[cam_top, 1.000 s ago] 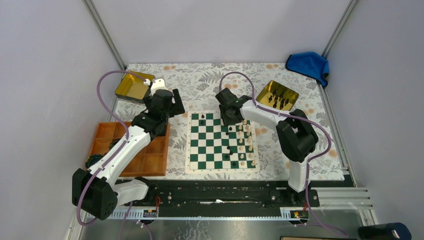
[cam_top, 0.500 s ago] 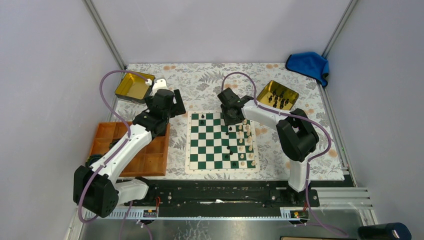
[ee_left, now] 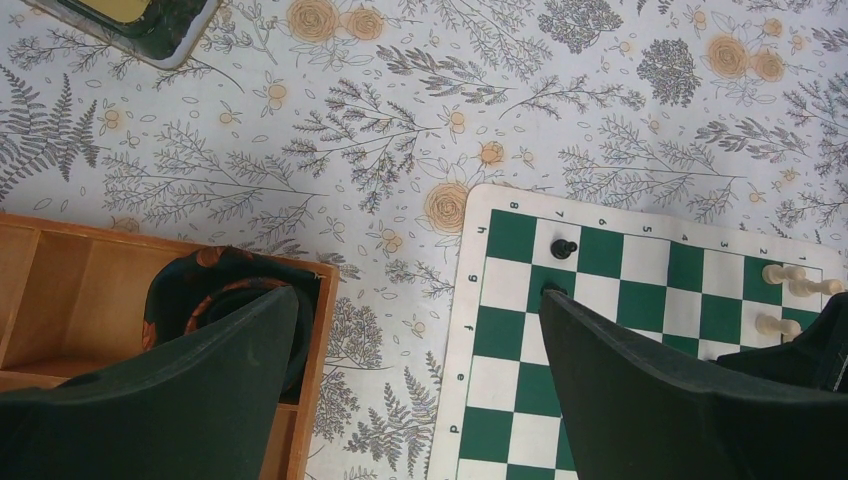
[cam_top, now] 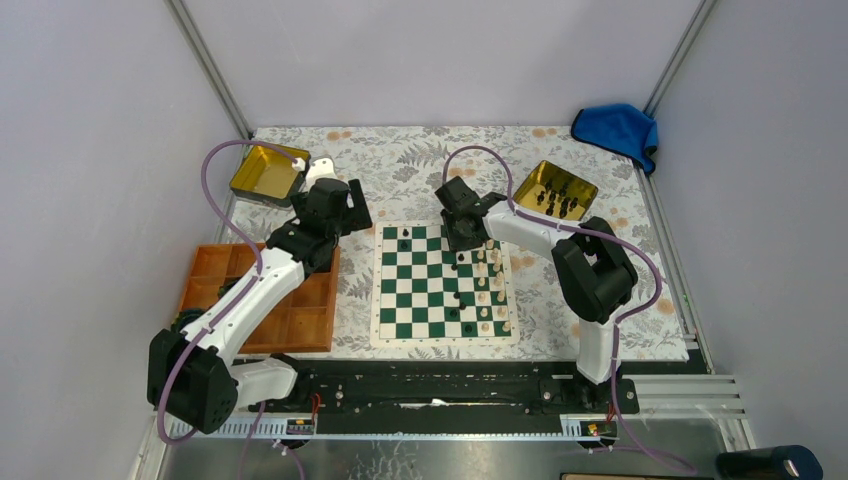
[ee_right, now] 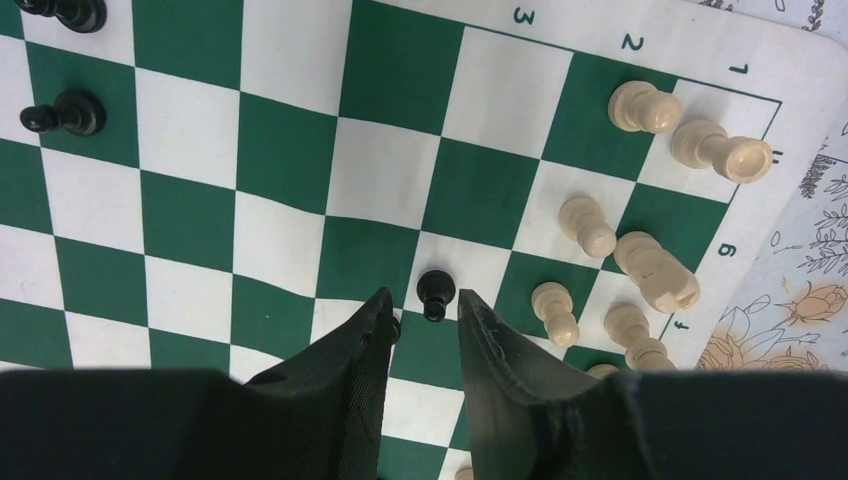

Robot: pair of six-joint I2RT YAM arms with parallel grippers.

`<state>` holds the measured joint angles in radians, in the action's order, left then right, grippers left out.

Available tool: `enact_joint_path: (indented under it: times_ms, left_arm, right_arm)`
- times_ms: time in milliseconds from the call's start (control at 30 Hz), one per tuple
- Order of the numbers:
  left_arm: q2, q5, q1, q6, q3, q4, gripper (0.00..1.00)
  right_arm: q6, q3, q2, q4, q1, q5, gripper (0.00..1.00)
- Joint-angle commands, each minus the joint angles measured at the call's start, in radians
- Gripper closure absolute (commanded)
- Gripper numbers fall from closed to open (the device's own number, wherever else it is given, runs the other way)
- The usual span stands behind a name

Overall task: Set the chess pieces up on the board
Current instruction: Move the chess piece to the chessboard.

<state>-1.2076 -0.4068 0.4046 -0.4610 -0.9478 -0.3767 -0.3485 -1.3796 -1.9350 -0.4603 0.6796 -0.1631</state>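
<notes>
Since 1 second ago the right gripper (ee_right: 425, 293) has narrowed its jaws and its wrist has crept slightly to the right, while the left arm has shifted slightly toward the board. Now the right fingers stand partly apart, straddling a black pawn (ee_right: 435, 290) upright on a white square; a gap shows on the pawn's left side, so it is not clamped. Just beside it, cream pieces (ee_right: 640, 105) crowd the board's right-hand files, all of them standing upright. 2 other black pieces (ee_right: 70, 113) stand upright near the opposite edge. More black pieces sit in the gold tin (cam_top: 555, 175) beyond the board's far right corner. The left gripper (ee_left: 415, 300) hangs with its jaws wide apart and nothing in them, above the flowered tablecloth (ee_left: 400, 120) between the orange tray (ee_left: 60, 290) and the board.
</notes>
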Motion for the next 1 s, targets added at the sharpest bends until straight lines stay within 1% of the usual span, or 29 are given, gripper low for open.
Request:
enact_joint_path:
  times_ms: [0, 267, 400, 533, 700, 800, 967]
  left_arm:
    - [0.000, 0.003, -0.006, 0.004, -0.016, 0.020, 0.01]
    - [-0.002, 0.008, -0.006, 0.002, -0.011, 0.024, 0.01]
    - [-0.005, 0.011, -0.006, 0.001, -0.012, 0.025, 0.01]
    - [-0.010, 0.011, -0.006, 0.002, -0.015, 0.026, 0.01]
    - [-0.013, 0.010, -0.006, 0.004, -0.022, 0.027, 0.01]
    - [-0.010, 0.005, -0.006, 0.008, -0.027, 0.027, 0.01]
    - [0.015, -0.019, -0.006, 0.017, -0.029, 0.020, 0.01]
  right_arm:
    - [-0.014, 0.010, -0.005, 0.011, -0.007, 0.008, 0.63]
    - [-0.018, 0.030, -0.007, 0.017, -0.008, 0.011, 0.65]
    - [-0.017, 0.031, -0.012, 0.018, -0.008, 0.012, 0.69]
    - [-0.012, 0.027, -0.016, 0.017, -0.008, 0.011, 0.75]
    - [-0.002, 0.009, -0.021, 0.006, -0.009, 0.008, 0.89]
    - [0.008, -0.014, -0.022, -0.005, -0.009, 0.003, 0.94]
    - [0.040, -0.089, -0.034, -0.041, -0.008, 0.000, 0.99]
